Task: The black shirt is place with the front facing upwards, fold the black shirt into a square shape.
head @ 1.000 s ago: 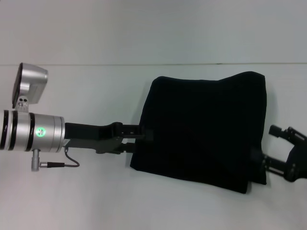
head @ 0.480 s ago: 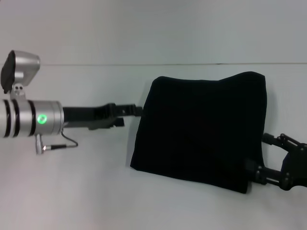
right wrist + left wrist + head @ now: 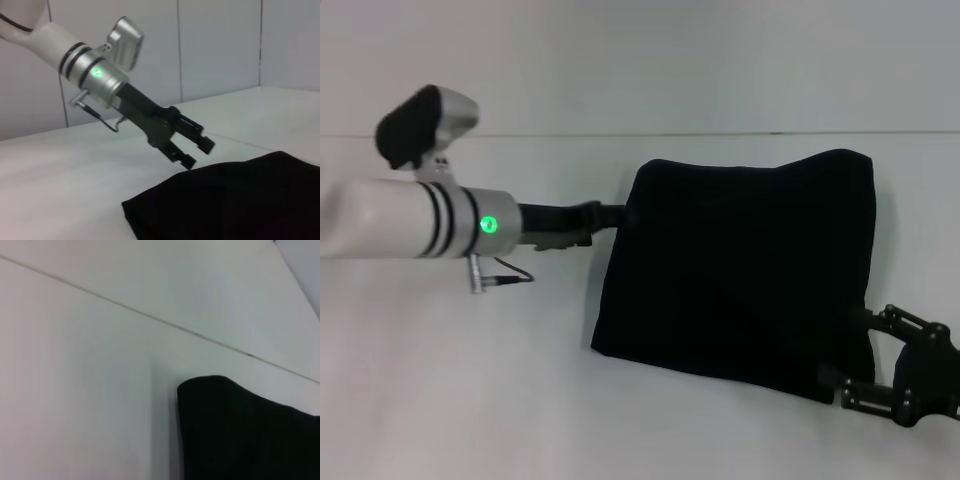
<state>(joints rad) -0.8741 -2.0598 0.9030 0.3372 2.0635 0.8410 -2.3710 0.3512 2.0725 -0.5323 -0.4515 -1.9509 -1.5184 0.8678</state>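
Note:
The black shirt (image 3: 745, 275) lies folded into a rough square on the white table, right of centre, plain side up; no lettering or label shows. One corner of it shows in the left wrist view (image 3: 245, 435), and its edge in the right wrist view (image 3: 235, 200). My left gripper (image 3: 616, 214) hovers at the shirt's upper left corner. In the right wrist view it (image 3: 196, 151) stands open and empty just above the cloth edge. My right gripper (image 3: 846, 348) sits at the shirt's lower right corner, fingers spread, holding nothing.
The white table (image 3: 470, 380) stretches to the left and front of the shirt. A thin seam (image 3: 520, 135) runs across the table behind the shirt. A pale wall (image 3: 220, 45) stands behind the table.
My left arm has lowered and turned, its gripper staying near the shirt's upper left corner. My right gripper has slid toward the table's near edge along the shirt's right side.

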